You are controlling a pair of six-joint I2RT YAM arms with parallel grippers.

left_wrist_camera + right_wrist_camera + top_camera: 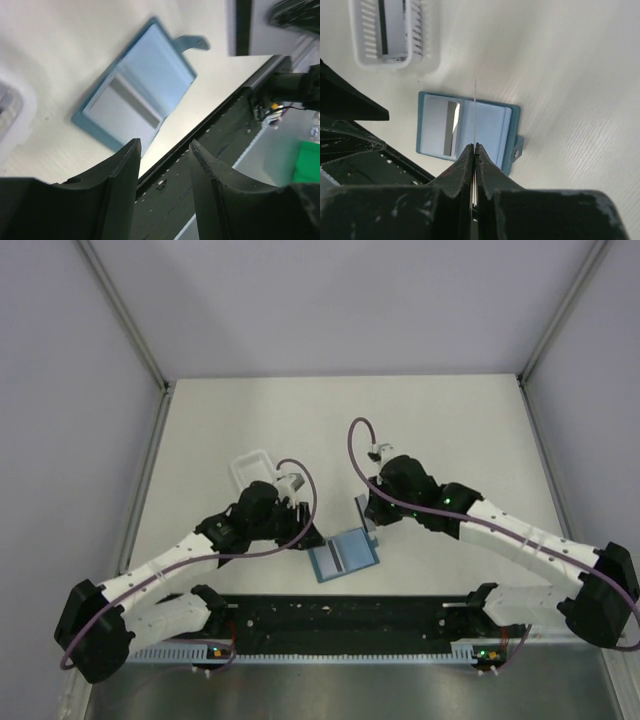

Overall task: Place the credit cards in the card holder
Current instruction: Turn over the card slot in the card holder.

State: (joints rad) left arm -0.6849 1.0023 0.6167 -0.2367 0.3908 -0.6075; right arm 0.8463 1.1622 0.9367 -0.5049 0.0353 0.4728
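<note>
I count: wallet (pixel 345 557) open flat, first card (pixel 440 126) tucked inside; second card (pixel 475 112) above wallet, pinched edge-on in right gripper (pixel 474 148); left gripper (pixel 165 146) beside wallet, parted, empty

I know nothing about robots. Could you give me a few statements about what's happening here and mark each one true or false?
1. The card holder lies open on the table. True.
2. The left jaws grip a card. False: they stand open and empty.
3. The right jaws pinch a thin card above the holder. True.
4. The white tray holds nothing. False: a striped card lies in it.
5. A grey card lies on one half of the holder. True.
</note>
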